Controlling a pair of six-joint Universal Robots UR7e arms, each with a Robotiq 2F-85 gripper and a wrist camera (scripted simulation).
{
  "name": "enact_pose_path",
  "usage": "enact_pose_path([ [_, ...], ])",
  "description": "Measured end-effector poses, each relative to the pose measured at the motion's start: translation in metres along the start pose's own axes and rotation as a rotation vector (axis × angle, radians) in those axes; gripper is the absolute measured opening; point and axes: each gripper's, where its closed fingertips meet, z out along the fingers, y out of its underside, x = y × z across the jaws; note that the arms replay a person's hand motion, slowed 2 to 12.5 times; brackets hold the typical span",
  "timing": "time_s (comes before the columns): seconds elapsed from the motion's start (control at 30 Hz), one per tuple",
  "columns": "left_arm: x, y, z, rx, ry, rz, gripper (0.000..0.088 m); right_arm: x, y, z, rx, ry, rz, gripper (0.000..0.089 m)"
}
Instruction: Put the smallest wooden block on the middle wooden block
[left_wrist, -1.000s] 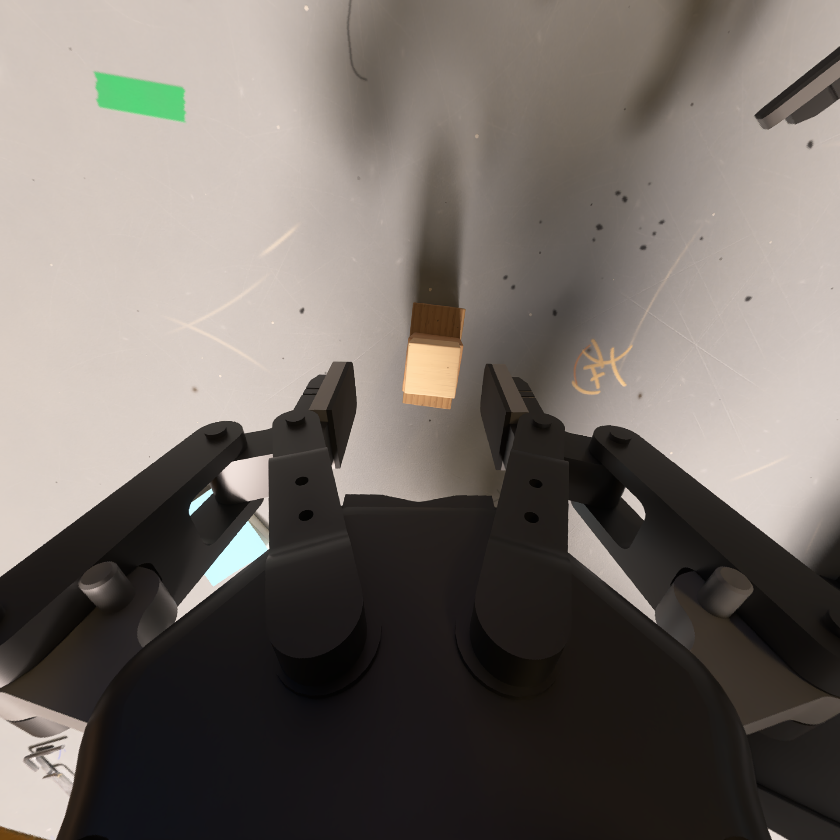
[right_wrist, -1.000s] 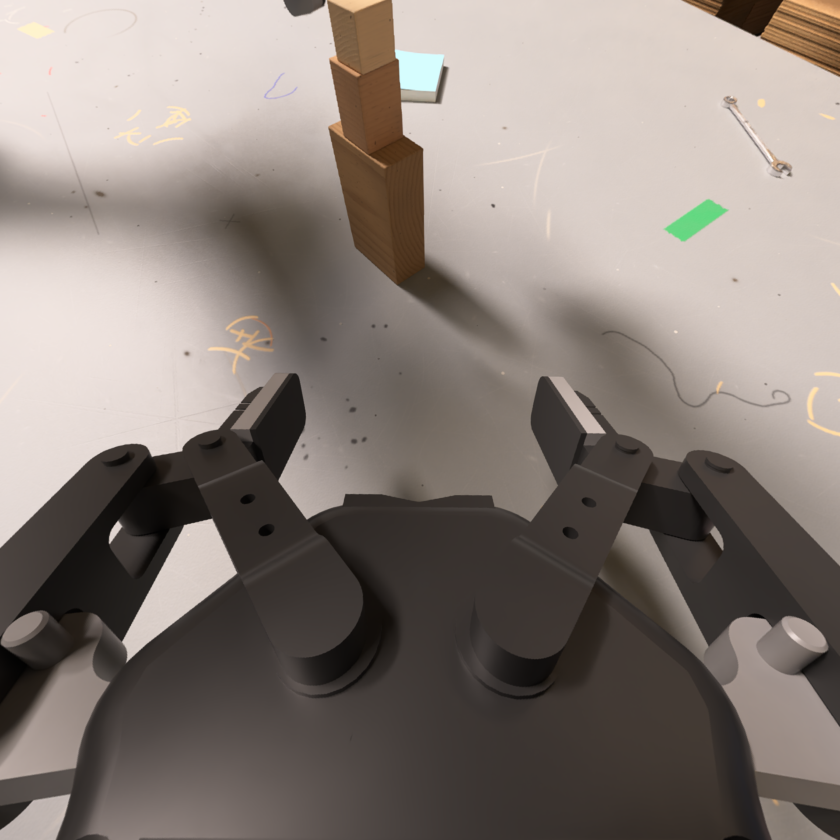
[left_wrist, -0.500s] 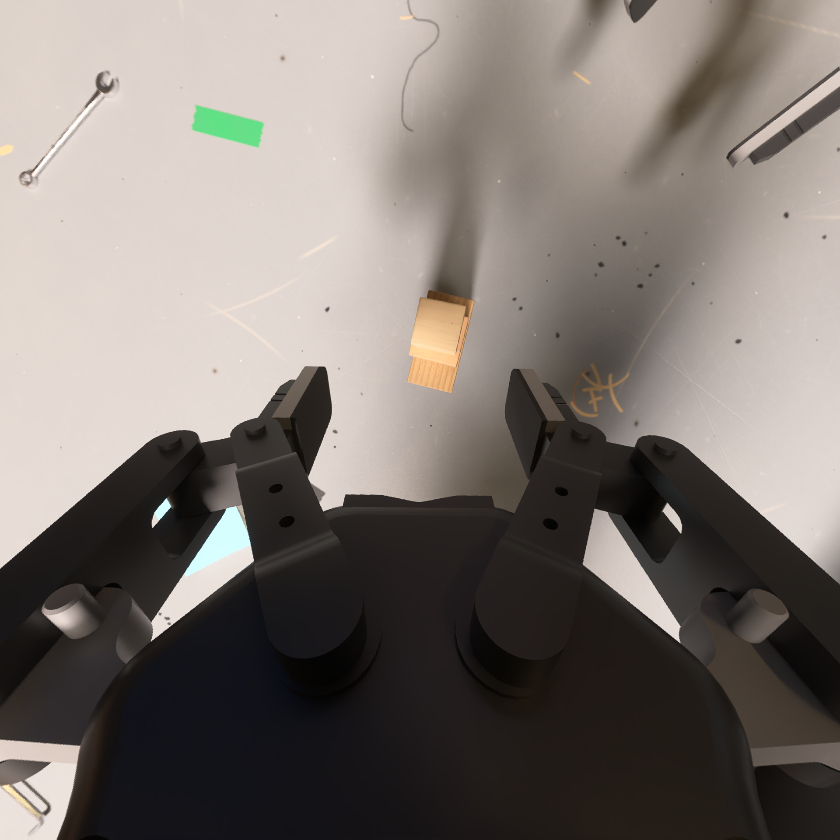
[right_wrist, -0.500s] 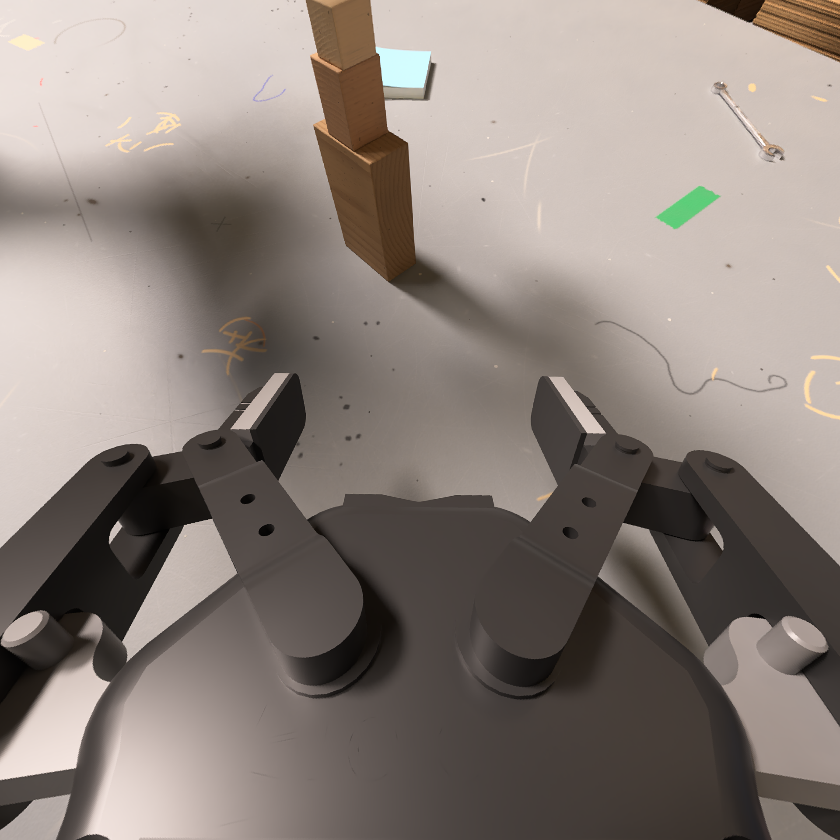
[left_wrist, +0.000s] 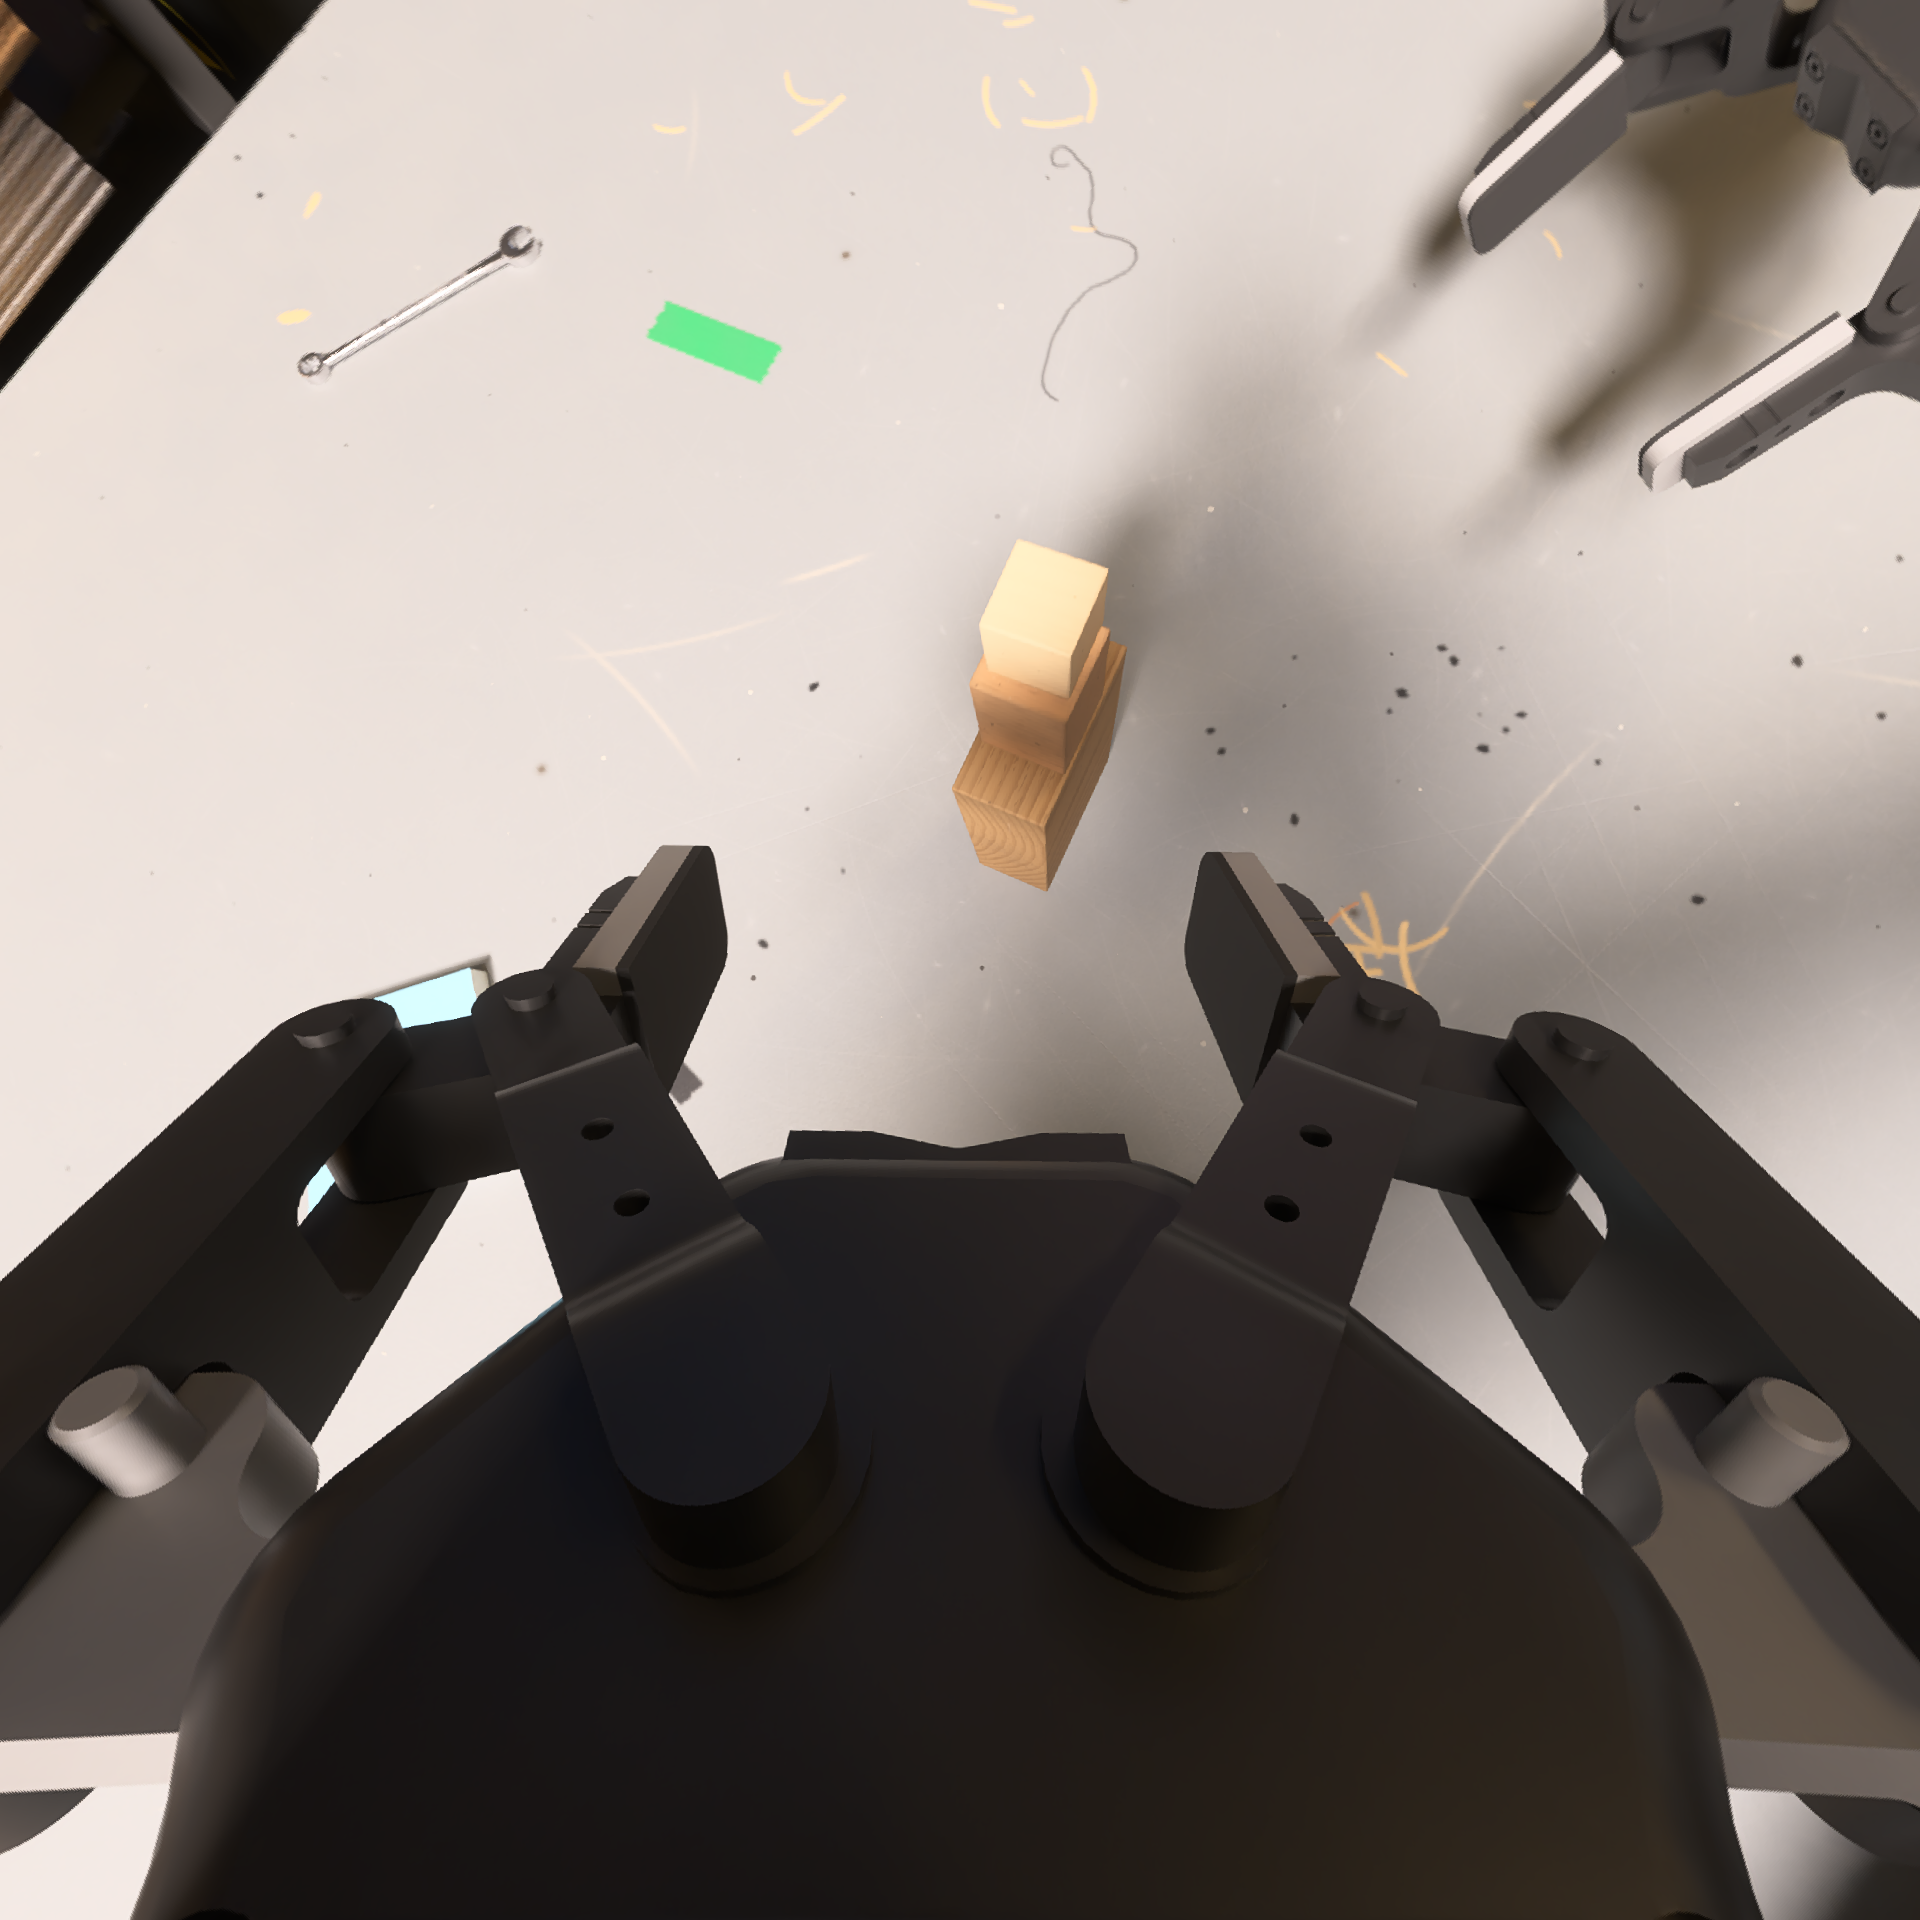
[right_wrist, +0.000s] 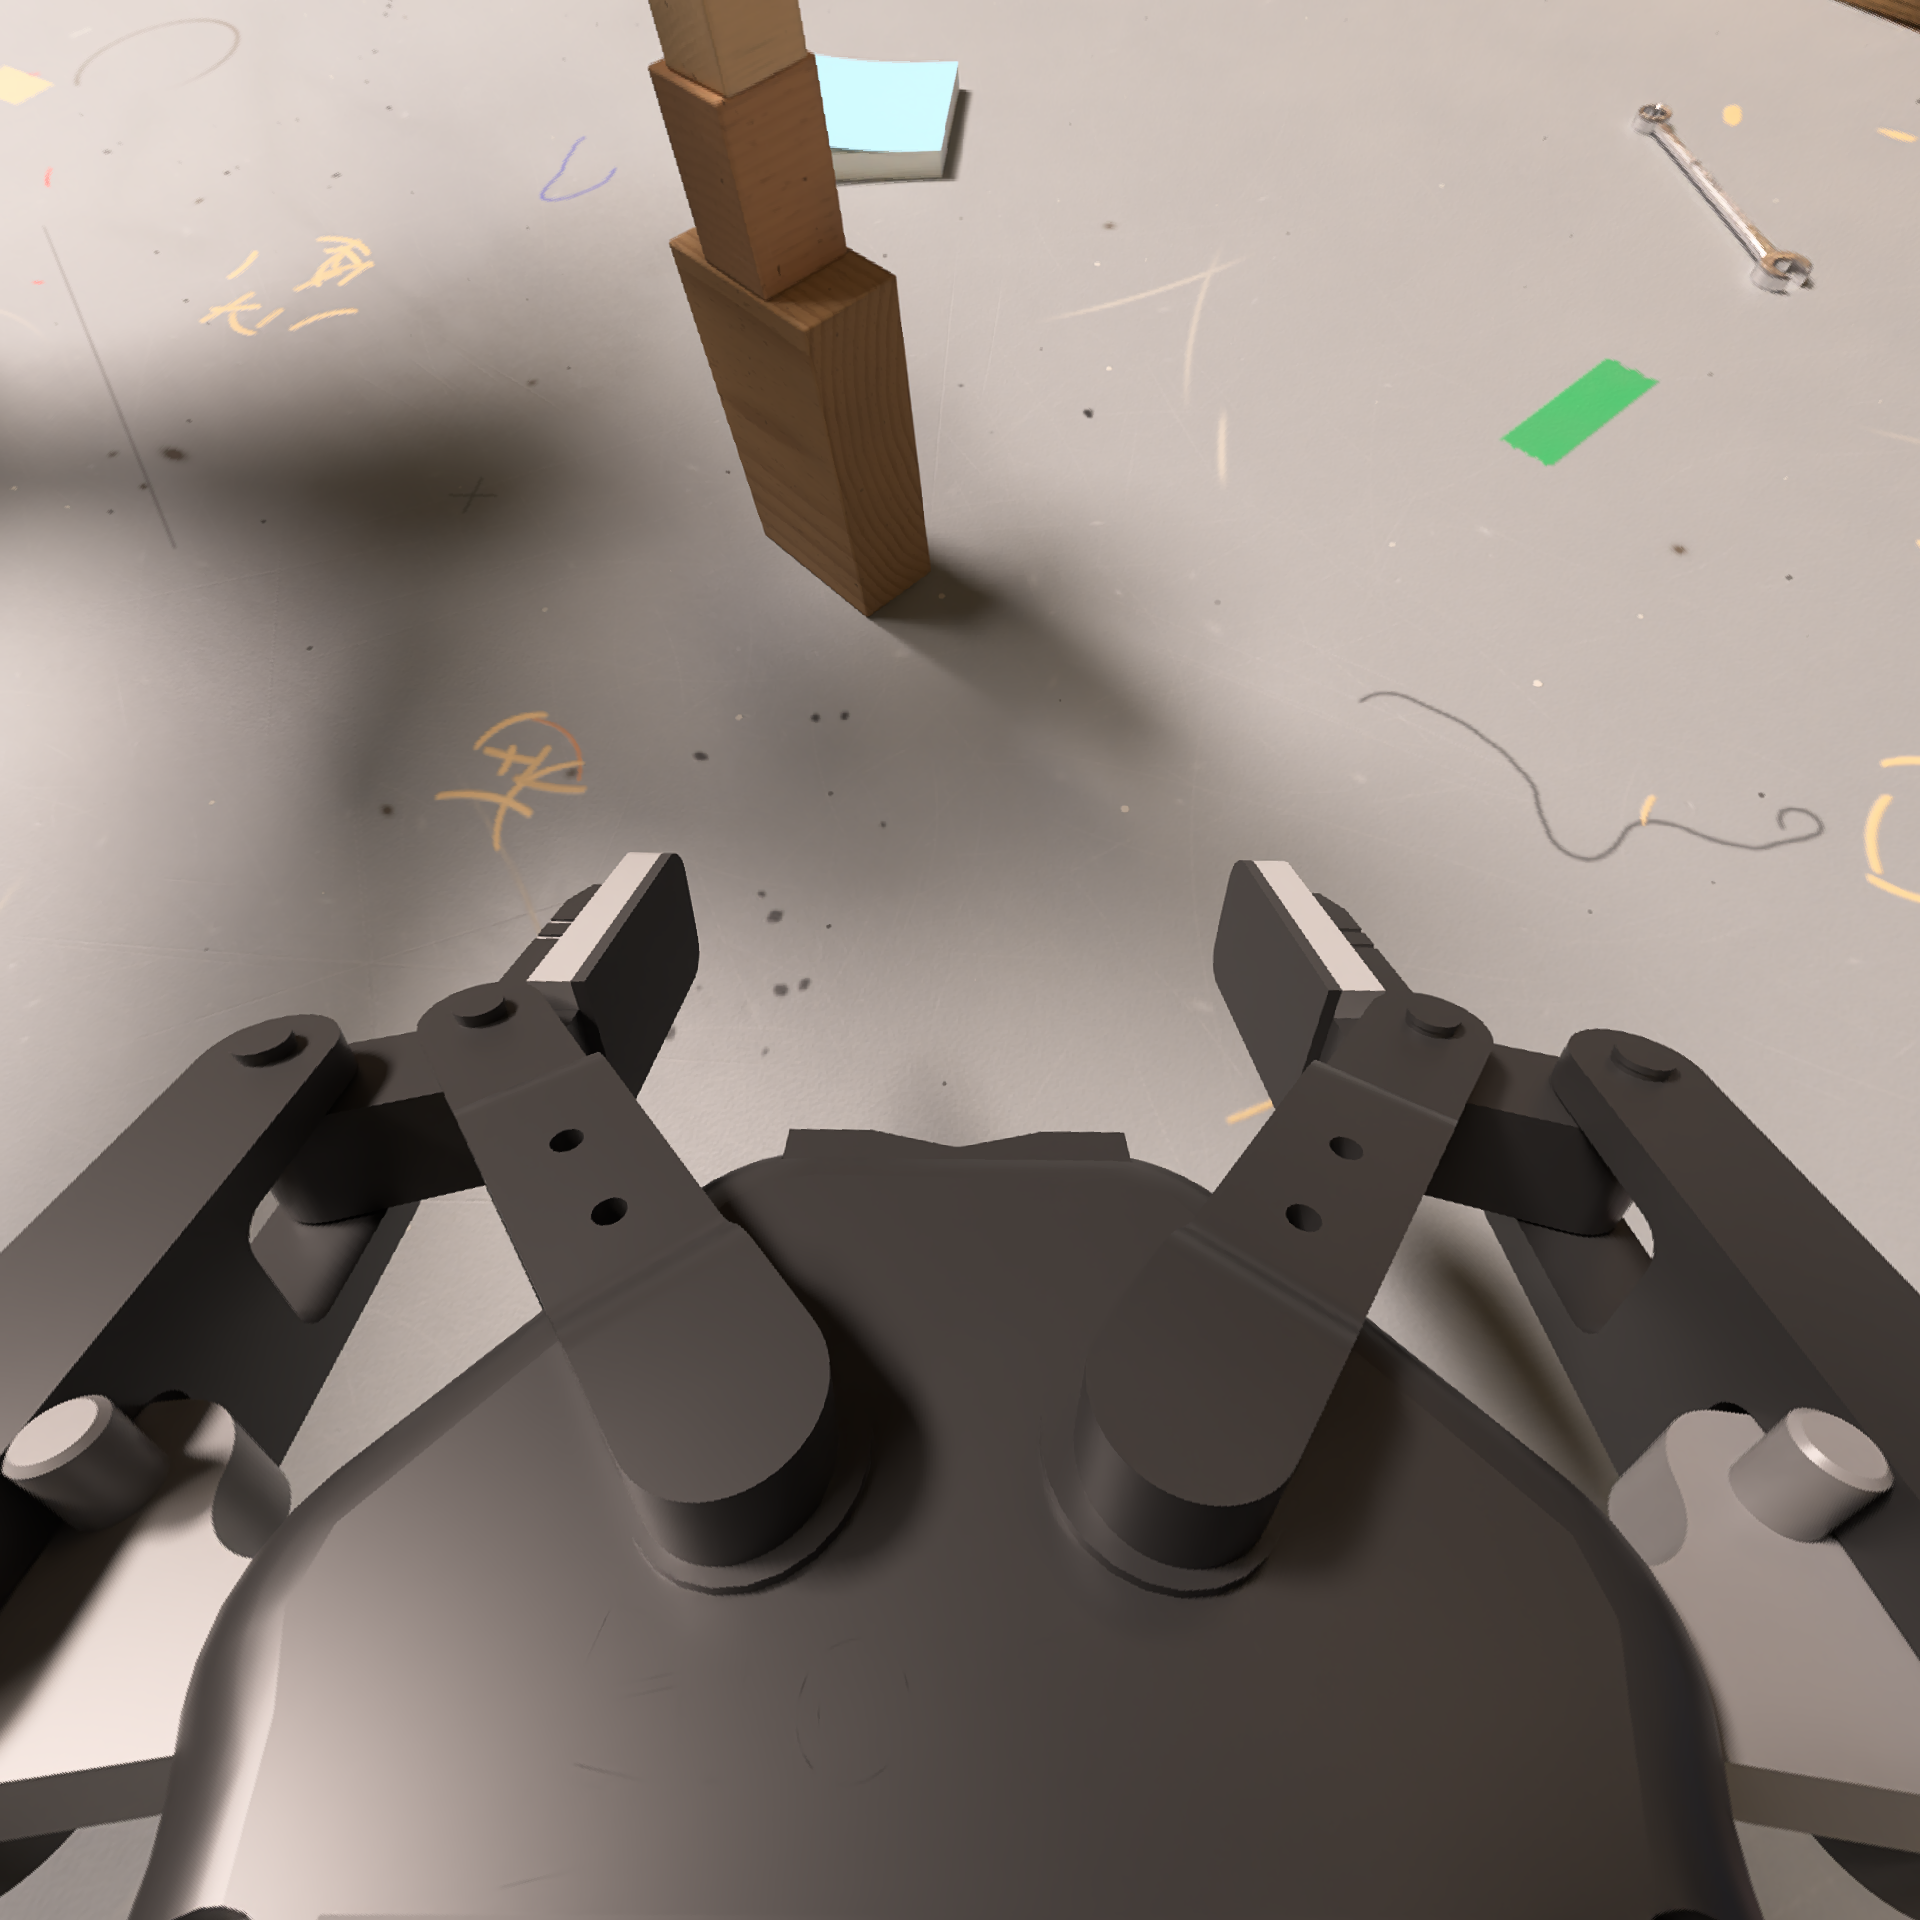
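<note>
Left wrist view: the left gripper (left_wrist: 954, 914) has its two dark fingers spread wide and holds nothing, hanging above the table (left_wrist: 416, 623) with bare surface between its flat pads. Ahead of it and slightly toward its right finger stands a three-block tower. The smallest wooden block (left_wrist: 1042, 616), a pale, smooth cube, sits on the middle wooden block (left_wrist: 1023, 717), a darker tan piece, which rests on the largest wooden block (left_wrist: 1023, 821), a tall rectangular post with visible end grain. Nothing touches the stack. Behind the left finger a pale blue pad (left_wrist: 431, 992) peeks out. Farther ahead to the left lie a strip of green tape (left_wrist: 714, 342) and a slim metal wrench (left_wrist: 416, 301); far ahead to the right is the right gripper (left_wrist: 1569, 343).

In the right wrist view the right gripper (right_wrist: 956, 925) is likewise wide open and empty, white-edged pads apart over the scuffed, speckled grey table (right_wrist: 1143, 727). The tower rises ahead, left of centre: largest wooden block (right_wrist: 821, 436) at the base, middle wooden block (right_wrist: 753, 171) on it, smallest wooden block (right_wrist: 727, 36) cut by the frame's top. The blue pad (right_wrist: 894, 120) lies just beyond, tape (right_wrist: 1579, 410) and wrench (right_wrist: 1725, 197) off to the right.
</note>
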Motion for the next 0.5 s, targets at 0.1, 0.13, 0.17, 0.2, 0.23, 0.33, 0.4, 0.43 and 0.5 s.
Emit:
enact_pose_path([
  [0.1, 0.0, 0.008, -0.004, 0.045, -0.021, -0.036, 0.078, 0.001, 0.002, 0.001, -0.01, 0.005, 0.003, 0.0854],
  [0.13, 0.001, 0.011, -0.006, 0.059, -0.028, -0.049, 0.0781, 0.002, 0.002, 0.002, -0.013, 0.007, 0.004, 0.0854],
  [0.17, 0.001, 0.015, -0.007, 0.072, -0.035, -0.061, 0.0783, 0.002, 0.002, 0.002, -0.016, 0.009, 0.005, 0.0854],
  [0.2, 0.001, 0.018, -0.009, 0.086, -0.042, -0.073, 0.0786, 0.002, 0.003, 0.003, -0.019, 0.011, 0.006, 0.0854],
  [0.23, 0.001, 0.021, -0.01, 0.099, -0.05, -0.085, 0.0788, 0.003, 0.003, 0.003, -0.022, 0.013, 0.007, 0.0854],
  [0.33, 0.002, 0.031, -0.014, 0.134, -0.072, -0.12, 0.0799, 0.003, 0.003, 0.005, -0.029, 0.018, 0.01, 0.0854],
  [0.4, 0.002, 0.037, -0.016, 0.157, -0.088, -0.142, 0.0802, 0.004, 0.003, 0.005, -0.034, 0.021, 0.012, 0.0854],
  [0.43, 0.003, 0.041, -0.017, 0.168, -0.096, -0.153, 0.0804, 0.005, 0.003, 0.006, -0.037, 0.023, 0.013, 0.0854],
  [0.5, 0.003, 0.047, -0.019, 0.189, -0.112, -0.173, 0.0805, 0.006, 0.002, 0.007, -0.041, 0.027, 0.016, 0.0854],
])
